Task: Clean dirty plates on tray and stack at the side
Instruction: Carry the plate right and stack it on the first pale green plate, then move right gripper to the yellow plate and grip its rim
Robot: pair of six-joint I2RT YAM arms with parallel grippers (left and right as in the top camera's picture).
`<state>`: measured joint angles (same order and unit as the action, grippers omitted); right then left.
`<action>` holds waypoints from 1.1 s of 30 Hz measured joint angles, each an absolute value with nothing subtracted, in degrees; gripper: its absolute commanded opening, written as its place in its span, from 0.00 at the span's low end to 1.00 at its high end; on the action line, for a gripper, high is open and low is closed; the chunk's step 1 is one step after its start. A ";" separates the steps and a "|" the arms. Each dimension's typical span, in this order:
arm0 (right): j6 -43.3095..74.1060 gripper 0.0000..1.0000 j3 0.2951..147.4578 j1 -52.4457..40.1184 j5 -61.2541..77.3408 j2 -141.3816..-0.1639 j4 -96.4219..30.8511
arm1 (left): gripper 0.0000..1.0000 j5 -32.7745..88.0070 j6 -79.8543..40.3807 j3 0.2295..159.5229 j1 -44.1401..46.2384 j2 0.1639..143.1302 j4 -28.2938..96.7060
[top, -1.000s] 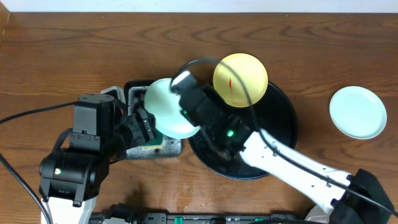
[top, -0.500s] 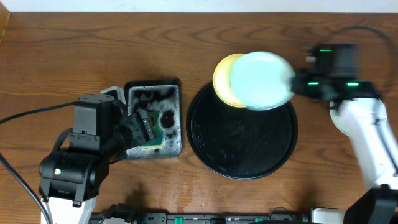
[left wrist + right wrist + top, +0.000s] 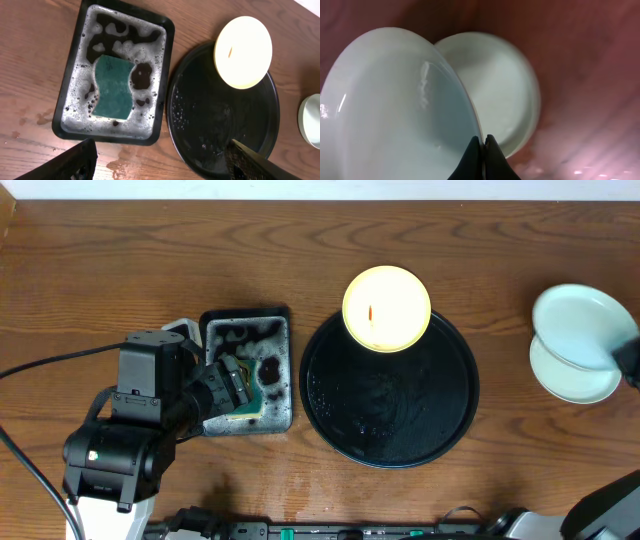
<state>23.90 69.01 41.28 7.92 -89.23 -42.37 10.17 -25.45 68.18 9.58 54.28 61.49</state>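
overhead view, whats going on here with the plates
The right pincer grips a mint-green plate by its rim, tilted over a second mint-green plate lying on the table at the right. A pale yellow plate with a red smear sits at the far edge of the round black tray. The left pincer is open near the rectangular tray, where a green sponge lies in suds.

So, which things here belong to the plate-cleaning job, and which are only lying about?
Job: yellow plate, raised mint plate, lower mint plate, round tray, sponge, soapy rectangular tray.
Lying about: nothing that I can see.
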 measured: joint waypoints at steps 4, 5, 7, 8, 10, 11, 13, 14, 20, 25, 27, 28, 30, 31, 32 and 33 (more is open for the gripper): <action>24.16 0.01 68.88 43.68 6.44 -93.23 -42.87 | 0.82 10.17 -25.45 68.18 9.58 54.28 61.49; 24.18 0.01 68.84 43.79 6.15 -94.48 -43.33 | 0.82 10.17 -25.45 68.18 9.58 54.28 61.49; 24.25 0.01 68.75 43.81 5.96 -96.71 -43.97 | 0.82 10.20 -25.45 68.18 9.58 54.28 61.49; 24.29 0.01 68.71 43.81 5.96 -97.71 -43.88 | 0.82 10.17 -25.45 68.18 9.58 54.28 61.49; 24.40 0.04 68.55 43.81 5.91 -99.44 -43.31 | 0.82 10.20 -25.45 68.18 9.58 54.28 61.49; 24.47 0.19 68.47 43.81 5.91 -100.01 -42.63 | 0.82 10.17 -25.45 68.18 9.58 54.28 61.49; 24.10 0.35 68.40 43.81 5.93 -100.42 -41.04 | 0.82 10.17 -25.45 68.18 9.58 54.28 61.49; 23.46 0.36 68.40 43.81 6.09 -100.42 -39.90 | 0.82 10.17 -25.45 68.18 9.58 54.28 61.49; 20.56 0.39 68.38 43.66 14.46 -97.49 -35.42 | 0.83 10.17 -25.45 68.18 9.58 54.28 61.47; 19.84 0.39 68.40 40.14 26.04 -88.62 -33.63 | 0.82 10.17 -25.45 68.18 9.58 54.28 61.45; 18.57 0.40 68.51 35.51 28.97 -84.18 -34.96 | 0.82 10.17 -25.45 68.18 9.58 54.28 61.47; 17.87 0.41 68.51 33.32 29.85 -82.83 -35.79 | 0.82 10.17 -25.45 68.18 9.58 54.28 61.47; 15.84 0.41 68.55 27.35 30.81 -80.51 -37.74 | 0.82 10.17 -25.45 68.18 9.58 54.28 61.47; 14.68 0.42 68.55 24.05 31.05 -79.90 -38.79 | 0.82 10.17 -25.45 68.18 9.58 54.28 61.47; 13.76 0.42 68.55 20.47 30.44 -79.70 -39.53 | 0.83 10.17 -25.45 68.18 9.58 54.28 61.49; 12.71 0.42 68.55 16.91 29.41 -79.79 -40.21 | 0.82 10.20 -25.45 68.18 9.58 54.28 61.49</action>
